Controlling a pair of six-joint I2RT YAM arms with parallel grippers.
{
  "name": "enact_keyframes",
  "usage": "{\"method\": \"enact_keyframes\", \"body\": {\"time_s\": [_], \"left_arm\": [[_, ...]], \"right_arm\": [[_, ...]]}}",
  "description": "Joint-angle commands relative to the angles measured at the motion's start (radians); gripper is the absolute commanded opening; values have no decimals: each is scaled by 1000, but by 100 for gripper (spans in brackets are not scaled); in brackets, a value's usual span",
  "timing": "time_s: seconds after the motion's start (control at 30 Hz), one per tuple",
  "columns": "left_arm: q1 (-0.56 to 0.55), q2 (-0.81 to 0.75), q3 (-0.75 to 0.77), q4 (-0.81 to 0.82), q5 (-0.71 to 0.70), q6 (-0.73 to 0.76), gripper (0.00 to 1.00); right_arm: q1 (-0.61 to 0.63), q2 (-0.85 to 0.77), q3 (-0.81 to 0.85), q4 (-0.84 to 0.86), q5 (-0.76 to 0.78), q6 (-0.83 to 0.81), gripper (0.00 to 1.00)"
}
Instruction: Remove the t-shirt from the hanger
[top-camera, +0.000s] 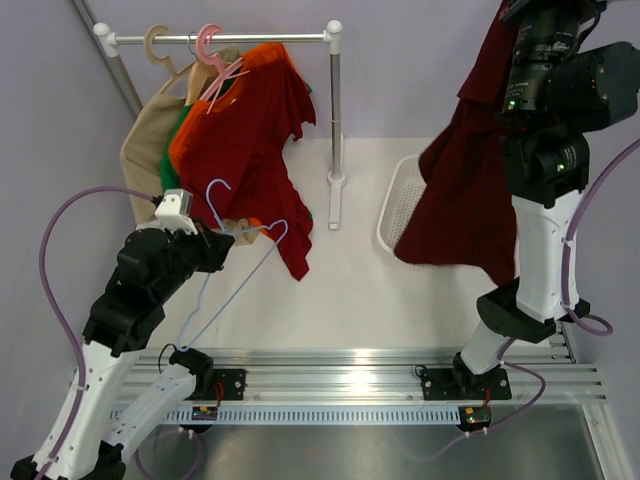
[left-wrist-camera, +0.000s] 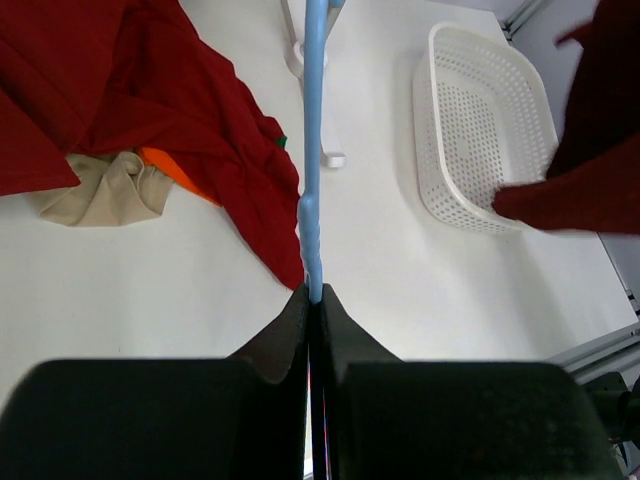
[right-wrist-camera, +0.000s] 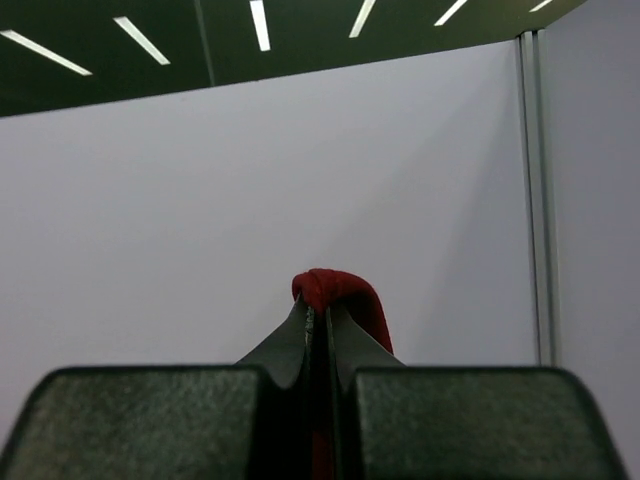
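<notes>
the left gripper (left-wrist-camera: 314, 292) is closed tight on the hanger (top-camera: 262, 232), its two fingers pinching the thin pale blue wire with no gap between them. the hanger is bare and tilted over the left part of the white table (top-camera: 350, 290), its slim hook toward the far side and one corner of the triangle reaching down to the near edge by the left arm's base.

the right gripper (right-wrist-camera: 318, 312) is raised high at the far right, fingers pressed together on a fold of the t-shirt (top-camera: 455, 200). a small hump of the dark maroon cloth pokes out above the fingertips. the rest of the shirt hangs loose below, in front of the right arm and over the right side of a white basket (top-camera: 400, 200) with a perforated wall. t-shirt and hanger are well apart, each in its own gripper.

on the far left stands a white clothes rack (top-camera: 335, 110). a brighter red shirt (top-camera: 250, 140) hangs from it on a pink hanger (top-camera: 215, 55), its lower end spread on the table, with an orange shirt (top-camera: 270, 55) behind it. a beige garment (top-camera: 145, 150) hangs on a beige hanger (top-camera: 160, 45) at the left end of the rail.

no writing on the clothes or basket is large enough to read.
</notes>
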Motion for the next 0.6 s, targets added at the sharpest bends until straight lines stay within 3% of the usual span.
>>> {"method": "enact_keyframes", "body": {"time_s": [0.0,0.27,0.57], "left_arm": [[-3,11,-18,82,38,-7,0],[-3,31,-26,118,85,-28,0],[-3,60,-26,154,97,-36,0]], "right_arm": [[-28,-2,-43,48,-28,-88,0],[-149,42,-49,64,-139,-41,0],[-188,74,-13,58,-205,30,0]]}}
